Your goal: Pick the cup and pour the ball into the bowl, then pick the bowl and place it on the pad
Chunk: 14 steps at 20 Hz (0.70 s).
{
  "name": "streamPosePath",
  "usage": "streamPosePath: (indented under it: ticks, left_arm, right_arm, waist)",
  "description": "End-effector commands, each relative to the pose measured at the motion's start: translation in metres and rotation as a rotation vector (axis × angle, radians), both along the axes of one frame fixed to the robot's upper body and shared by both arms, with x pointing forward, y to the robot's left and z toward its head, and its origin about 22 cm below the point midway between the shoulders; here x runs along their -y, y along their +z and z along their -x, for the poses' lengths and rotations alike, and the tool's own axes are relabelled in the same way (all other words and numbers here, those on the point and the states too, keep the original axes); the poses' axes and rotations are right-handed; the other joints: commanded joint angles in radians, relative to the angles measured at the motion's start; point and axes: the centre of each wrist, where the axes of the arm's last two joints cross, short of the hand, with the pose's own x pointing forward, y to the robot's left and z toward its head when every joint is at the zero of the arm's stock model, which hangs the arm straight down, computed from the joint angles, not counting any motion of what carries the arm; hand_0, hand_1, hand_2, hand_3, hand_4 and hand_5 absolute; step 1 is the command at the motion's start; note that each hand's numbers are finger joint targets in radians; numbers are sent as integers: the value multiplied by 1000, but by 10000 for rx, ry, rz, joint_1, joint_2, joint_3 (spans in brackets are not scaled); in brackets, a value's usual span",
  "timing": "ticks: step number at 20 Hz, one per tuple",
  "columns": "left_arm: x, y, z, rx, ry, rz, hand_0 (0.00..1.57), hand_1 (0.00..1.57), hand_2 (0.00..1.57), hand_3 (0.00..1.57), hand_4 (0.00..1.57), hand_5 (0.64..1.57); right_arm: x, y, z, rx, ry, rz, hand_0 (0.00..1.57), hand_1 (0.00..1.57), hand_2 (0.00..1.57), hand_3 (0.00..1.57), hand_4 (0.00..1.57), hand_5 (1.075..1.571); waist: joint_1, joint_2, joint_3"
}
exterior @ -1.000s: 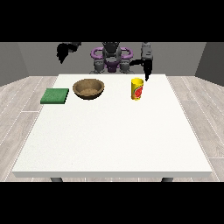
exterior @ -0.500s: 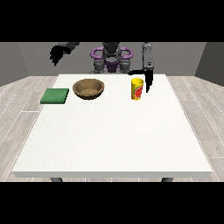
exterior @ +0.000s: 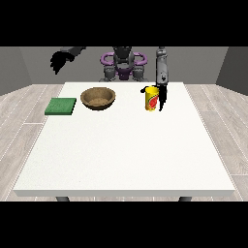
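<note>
Yellow cup (exterior: 152, 99) stands upright on the desk (exterior: 126, 150), long axis vertical, right of the wooden bowl (exterior: 98, 98) and green pad (exterior: 61, 106). The hand at the view's right (exterior: 162, 97) hangs touching it, can't tell the fingers. The other hand (exterior: 60, 60) is raised, fingers relaxed.

Yellow cup (exterior: 152, 99) upright, right of brown bowl (exterior: 98, 98); green pad (exterior: 61, 106) left.

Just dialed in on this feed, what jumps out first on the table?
The yellow cup stands right of center near the table's far edge, with the robot hand at the view's right down beside it. To its left sits the brown bowl, then the green pad near the left edge. The other robot hand is raised off the table at upper left.
</note>
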Motion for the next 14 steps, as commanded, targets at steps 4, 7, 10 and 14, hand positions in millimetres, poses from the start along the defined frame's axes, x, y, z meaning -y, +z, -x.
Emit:
streamPosePath:
  ticks: [4, 7, 10, 14]
  left_arm:
    - [-16, -8, -3, 514, 1346, -1974, 1226, 1226, 1571, 1571, 1336, 1481]
    - [-9, -16, -1, 361, 1437, -1911, 1273, 1273, 1571, 1571, 1346, 1468]
    - [1, -20, -1, -229, 1489, -2213, 1286, 1286, 1571, 1571, 1391, 1447]
    - [31, -14, -6, -705, 957, -3667, 1267, 1267, 1571, 1571, 1401, 1432]
  right_arm:
    - [21, 37, -5, 727, 643, -11, 0, 0, 0, 140, 647, 1569]
    - [49, 38, -6, 876, 244, -63, 0, 0, 0, 165, 647, 1568]
    - [69, 35, 0, 82, 209, -182, 0, 0, 0, 149, 631, 1565]
    - [84, -1, 6, -1055, -316, -336, 0, 0, 0, 293, 636, 1567]
  waist:
    - [-843, 683, -3]
    - [-630, 804, 3]
    - [-678, 34, 7]
    - [-117, -1259, 20]
